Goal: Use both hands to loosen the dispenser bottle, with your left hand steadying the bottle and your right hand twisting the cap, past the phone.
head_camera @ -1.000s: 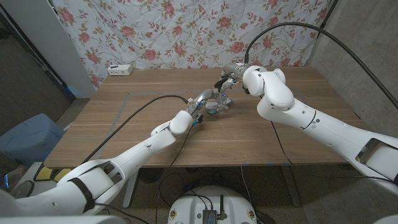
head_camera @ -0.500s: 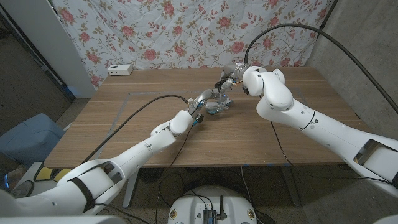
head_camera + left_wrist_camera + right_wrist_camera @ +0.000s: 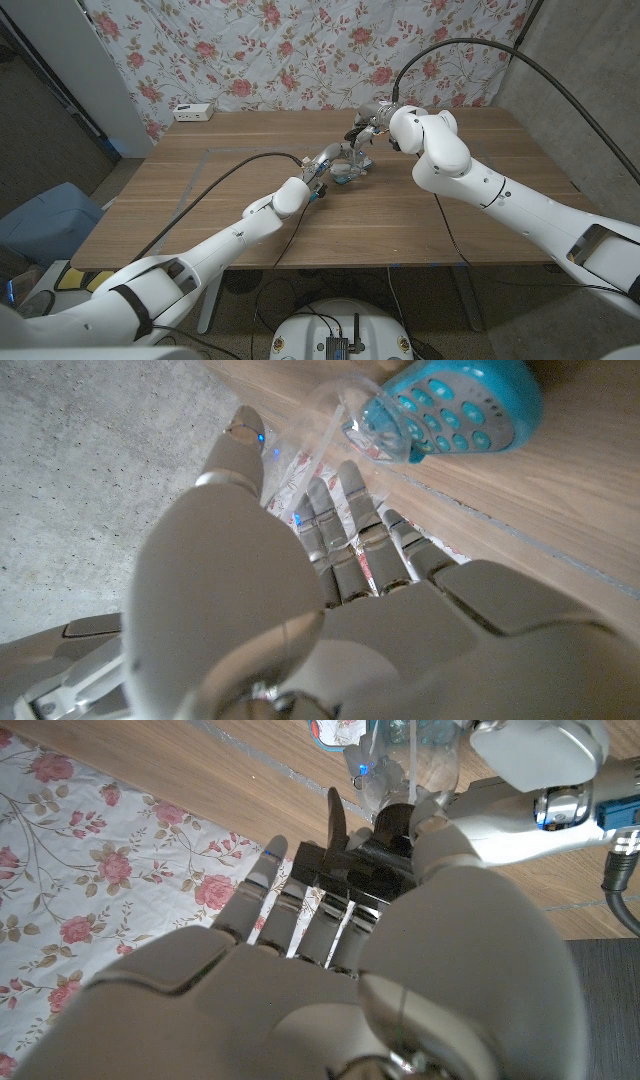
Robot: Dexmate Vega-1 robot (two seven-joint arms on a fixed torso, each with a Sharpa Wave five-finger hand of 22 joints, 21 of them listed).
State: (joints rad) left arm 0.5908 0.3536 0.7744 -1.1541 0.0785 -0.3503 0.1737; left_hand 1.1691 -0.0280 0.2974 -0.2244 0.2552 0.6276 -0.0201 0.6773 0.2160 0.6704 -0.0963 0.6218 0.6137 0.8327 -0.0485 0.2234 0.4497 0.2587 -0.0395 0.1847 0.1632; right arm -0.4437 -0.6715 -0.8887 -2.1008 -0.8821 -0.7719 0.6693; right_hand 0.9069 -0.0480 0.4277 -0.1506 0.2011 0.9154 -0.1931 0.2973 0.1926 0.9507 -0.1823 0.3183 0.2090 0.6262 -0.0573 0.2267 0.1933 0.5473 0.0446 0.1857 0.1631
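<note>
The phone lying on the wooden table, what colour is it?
The phone is turquoise blue with lighter rounded buttons; the left wrist view shows it best.

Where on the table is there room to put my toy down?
Lots of bare wood lies on the table along the near edge, right of the left hand, and another open patch sits at the far right corner behind the right hand. A white box sits at the far left corner. The middle is crowded: both hands meet around the clear bottle beside the blue phone.
</note>
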